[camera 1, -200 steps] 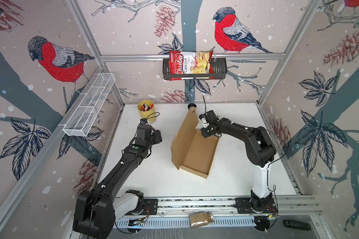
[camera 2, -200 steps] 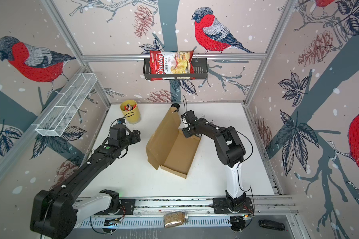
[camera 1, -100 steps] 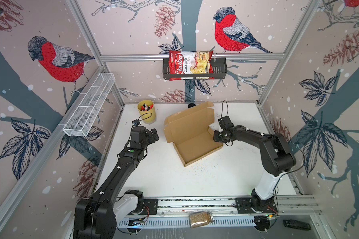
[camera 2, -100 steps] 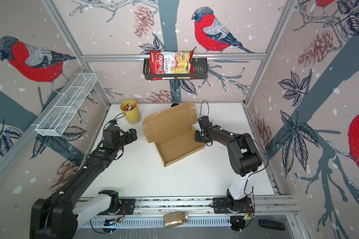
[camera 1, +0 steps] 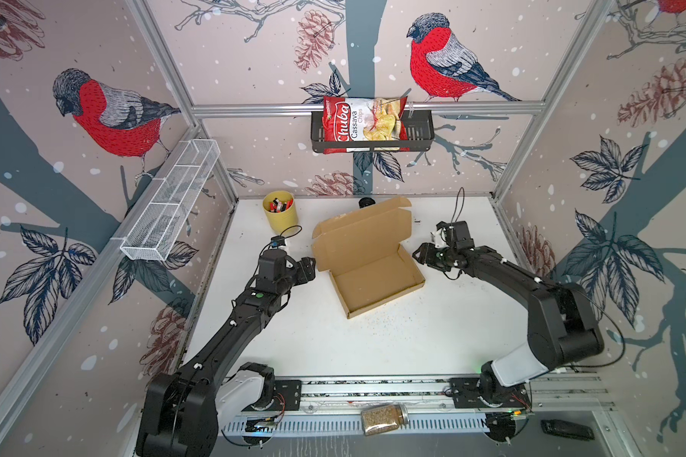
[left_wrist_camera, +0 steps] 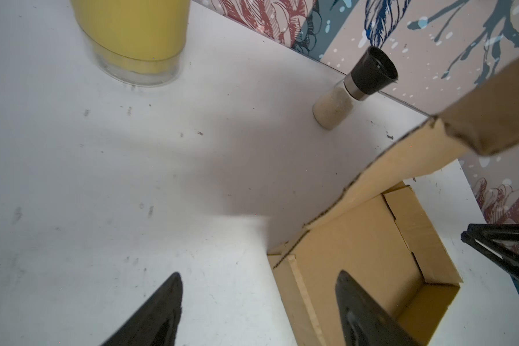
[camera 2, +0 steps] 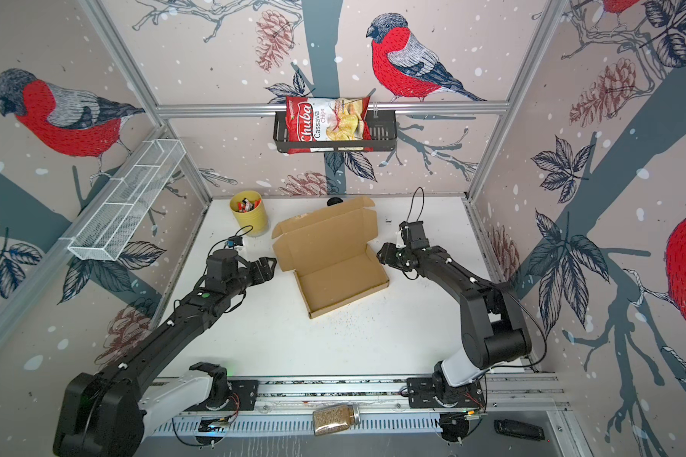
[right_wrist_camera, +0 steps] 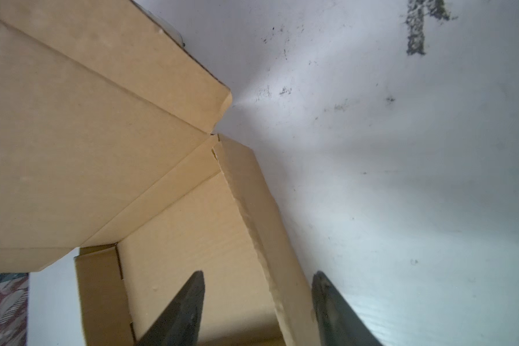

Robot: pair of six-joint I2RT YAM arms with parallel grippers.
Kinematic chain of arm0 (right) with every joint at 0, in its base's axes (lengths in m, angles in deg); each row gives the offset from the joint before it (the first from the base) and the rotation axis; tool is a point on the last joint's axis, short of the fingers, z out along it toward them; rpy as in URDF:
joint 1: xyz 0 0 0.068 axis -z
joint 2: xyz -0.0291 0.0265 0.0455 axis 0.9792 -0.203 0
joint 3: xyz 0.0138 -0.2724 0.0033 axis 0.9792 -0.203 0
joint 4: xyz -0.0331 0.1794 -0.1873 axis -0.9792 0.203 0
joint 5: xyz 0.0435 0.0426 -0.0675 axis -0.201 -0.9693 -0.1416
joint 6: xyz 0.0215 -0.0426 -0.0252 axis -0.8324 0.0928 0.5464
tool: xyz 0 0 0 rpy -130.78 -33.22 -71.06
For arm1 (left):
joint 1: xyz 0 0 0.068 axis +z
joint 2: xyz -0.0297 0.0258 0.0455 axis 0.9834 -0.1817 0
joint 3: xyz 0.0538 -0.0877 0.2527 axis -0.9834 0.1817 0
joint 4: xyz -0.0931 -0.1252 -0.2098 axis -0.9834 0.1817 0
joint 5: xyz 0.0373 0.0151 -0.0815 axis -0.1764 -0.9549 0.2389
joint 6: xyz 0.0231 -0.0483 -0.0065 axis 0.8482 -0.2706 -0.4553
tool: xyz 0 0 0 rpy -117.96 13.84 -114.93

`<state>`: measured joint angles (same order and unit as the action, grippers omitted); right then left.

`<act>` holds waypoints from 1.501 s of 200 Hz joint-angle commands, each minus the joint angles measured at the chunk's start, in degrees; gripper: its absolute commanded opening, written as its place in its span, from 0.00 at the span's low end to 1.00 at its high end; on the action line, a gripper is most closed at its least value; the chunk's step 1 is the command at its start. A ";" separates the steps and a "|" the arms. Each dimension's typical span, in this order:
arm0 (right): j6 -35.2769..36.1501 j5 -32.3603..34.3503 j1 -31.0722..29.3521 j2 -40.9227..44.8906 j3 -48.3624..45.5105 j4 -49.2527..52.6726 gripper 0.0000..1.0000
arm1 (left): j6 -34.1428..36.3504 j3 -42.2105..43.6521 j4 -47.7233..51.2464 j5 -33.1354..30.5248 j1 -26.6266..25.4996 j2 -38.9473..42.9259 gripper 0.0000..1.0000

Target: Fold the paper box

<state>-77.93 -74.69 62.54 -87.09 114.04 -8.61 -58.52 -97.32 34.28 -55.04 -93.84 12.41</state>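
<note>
Right claw clear of paper box wall (agape)

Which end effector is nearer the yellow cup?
Left. The left end effector is just in front of the yellow cup, on its side of the paper box; the right end effector is across the box.

From above, the raised lid of the paper box hides the spice grinder at the far edge, all but its black cap. My left wrist view cuts off the yellow cup's top.
</note>
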 commanded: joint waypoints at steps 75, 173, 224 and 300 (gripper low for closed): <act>-2.45 -12.54 4.80 -0.24 -5.31 -8.67 0.58 | -17.13 16.64 -21.46 8.61 -5.38 3.70 0.76; -5.25 -11.29 -8.76 -1.77 -5.51 -7.93 0.50 | -13.26 12.01 -19.98 7.90 -5.56 -4.80 0.61; -0.98 -12.28 -4.26 -3.19 -3.56 -5.20 0.49 | -9.20 8.57 -9.48 1.32 -5.51 -3.68 0.58; 9.16 2.11 -4.73 2.36 5.08 -3.98 0.52 | -2.30 2.14 4.72 -7.17 -3.37 7.70 0.69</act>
<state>-75.08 -81.36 58.14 -87.88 116.90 -11.53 -66.04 -92.42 32.62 -56.92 -98.97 16.89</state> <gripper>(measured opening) 0.519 0.658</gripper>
